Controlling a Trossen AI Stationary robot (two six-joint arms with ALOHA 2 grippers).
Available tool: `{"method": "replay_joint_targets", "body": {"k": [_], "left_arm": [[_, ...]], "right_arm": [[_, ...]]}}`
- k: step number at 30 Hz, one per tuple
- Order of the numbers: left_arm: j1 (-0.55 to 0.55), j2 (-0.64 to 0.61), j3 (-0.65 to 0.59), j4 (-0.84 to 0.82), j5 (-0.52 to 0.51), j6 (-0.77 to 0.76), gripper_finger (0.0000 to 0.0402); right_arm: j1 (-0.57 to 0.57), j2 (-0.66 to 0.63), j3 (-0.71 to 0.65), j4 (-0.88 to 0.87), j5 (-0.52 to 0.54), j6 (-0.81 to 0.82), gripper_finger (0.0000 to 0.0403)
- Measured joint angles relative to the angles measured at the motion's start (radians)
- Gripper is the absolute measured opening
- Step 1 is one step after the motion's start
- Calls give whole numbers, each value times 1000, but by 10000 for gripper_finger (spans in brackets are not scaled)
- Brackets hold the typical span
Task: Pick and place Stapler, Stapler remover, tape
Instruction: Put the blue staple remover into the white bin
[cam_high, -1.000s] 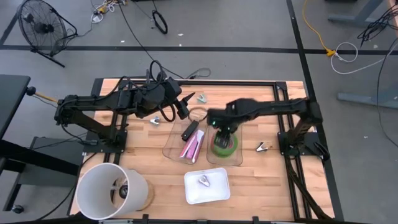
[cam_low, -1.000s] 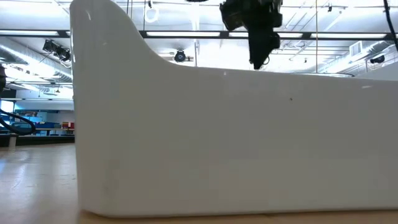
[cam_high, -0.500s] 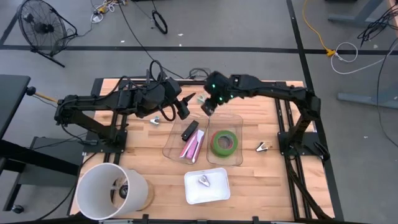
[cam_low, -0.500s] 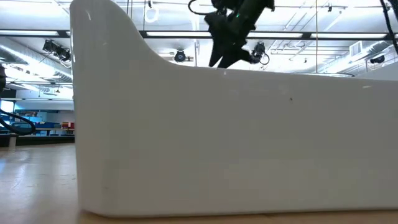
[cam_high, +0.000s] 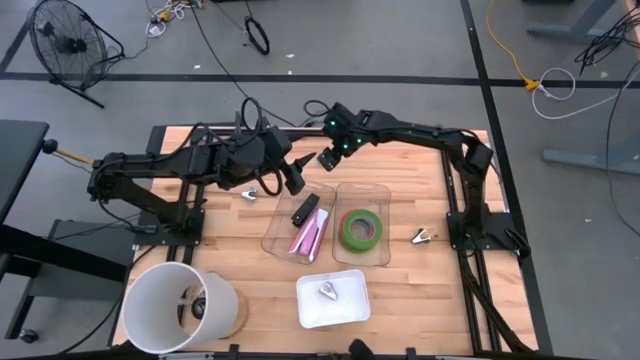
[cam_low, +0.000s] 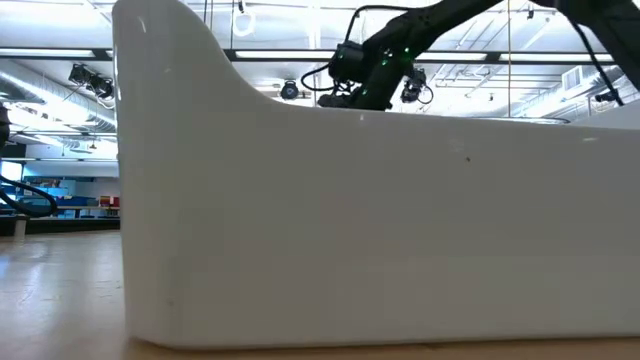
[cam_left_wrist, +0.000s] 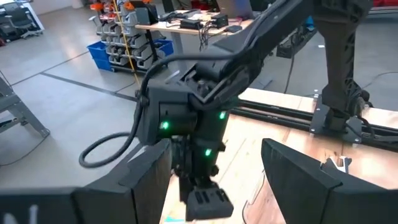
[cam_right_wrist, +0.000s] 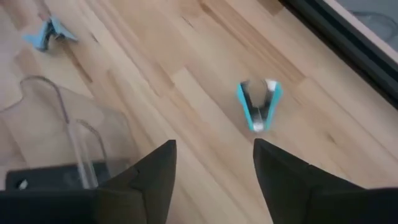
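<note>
From the high view I'm seeing the right gripper (cam_high: 327, 160) hanging over the table's far edge, close to the left gripper (cam_high: 296, 173), which is waiting near the far edge too. A roll of green tape (cam_high: 361, 229), a flat ring with an open centre, is lying in the right-hand clear plastic tray (cam_high: 380, 195) mid-table; the left clear tray (cam_high: 272, 236) is carrying a black stapler (cam_high: 305, 209) and a pink one (cam_high: 308, 237). A small metal stapler remover is sitting in the white dish (cam_high: 352, 304) by the near edge.

The low view is giving me mostly that dish's smooth white wall (cam_low: 400, 220), with the right arm reaching in above it.

Left wrist view: my own dark fingers (cam_left_wrist: 292, 180) are parted with nothing between them, and the right gripper's green lights are glowing ahead.

Right wrist view: its fingers (cam_right_wrist: 152, 177) are spread and empty, hovering above a teal stapler remover (cam_right_wrist: 259, 106) on the pale wood planks; a second blue one (cam_right_wrist: 50, 31) is lying farther off.
</note>
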Motion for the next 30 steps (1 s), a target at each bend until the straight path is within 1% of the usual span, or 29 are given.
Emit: {"method": "replay_joint_targets", "body": {"k": [9, 11, 13, 21, 30], "left_arm": [[0, 0, 0, 0, 4, 0, 252], [0, 0, 0, -1, 5, 0, 252], [0, 0, 0, -2, 12, 0, 252], [-2, 0, 0, -22, 24, -6, 252], [-2, 1, 0, -37, 24, -7, 252]], "right_arm": [[-15, 98, 0, 99, 7, -25, 224], [-24, 113, 0, 103, -6, -25, 224], [-35, 115, 0, 112, -16, -24, 224], [-72, 128, 0, 137, 19, -18, 224], [-76, 187, 1, 149, -7, -9, 224]]}}
